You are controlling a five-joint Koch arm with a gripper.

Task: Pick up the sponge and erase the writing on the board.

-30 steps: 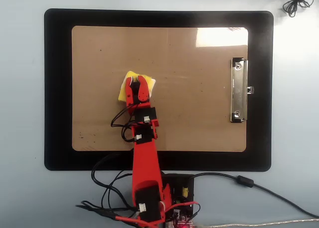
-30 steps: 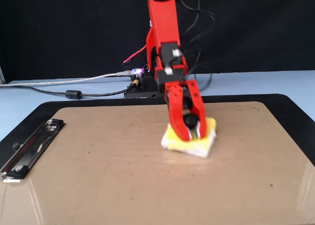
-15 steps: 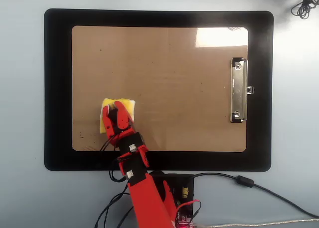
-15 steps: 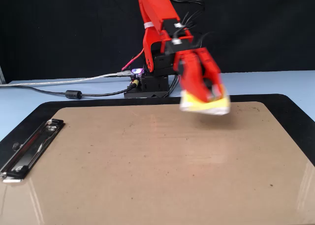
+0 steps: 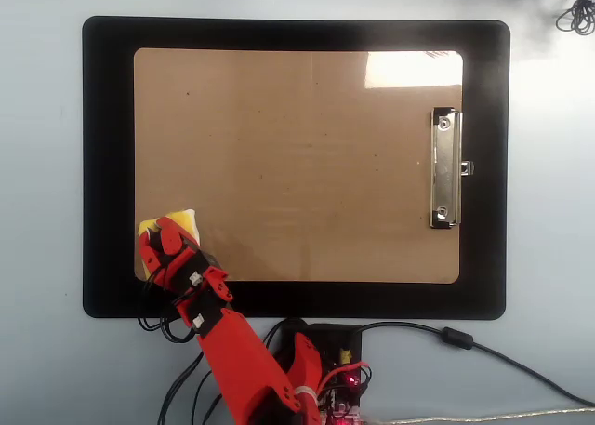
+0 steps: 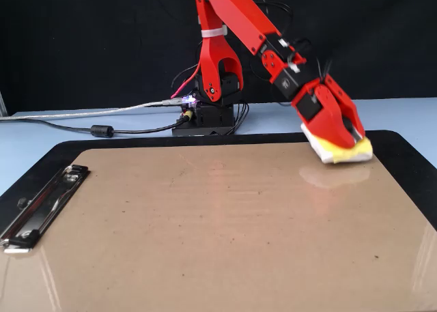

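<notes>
The tan board (image 5: 297, 118) lies on a black mat, its bare brown face (image 6: 205, 223) filling the fixed view. No writing shows on it in either view. My red gripper (image 5: 160, 232) is shut on the yellow sponge (image 5: 179, 219) at the board's lower left corner in the overhead view. In the fixed view the gripper (image 6: 351, 140) holds the sponge (image 6: 345, 152) tilted just above the board's far right corner, with a faint reflection under it.
The silver clip (image 5: 444, 169) sits on the board's right edge in the overhead view and at the left (image 6: 41, 206) in the fixed view. The black mat (image 5: 107, 165) rims the board. The arm's base (image 6: 208, 117) and cables (image 6: 102, 130) lie behind it.
The gripper has carried the sponge from mid-board to the board's corner nearest the base, lower left in the overhead view, and lifted it off the surface.
</notes>
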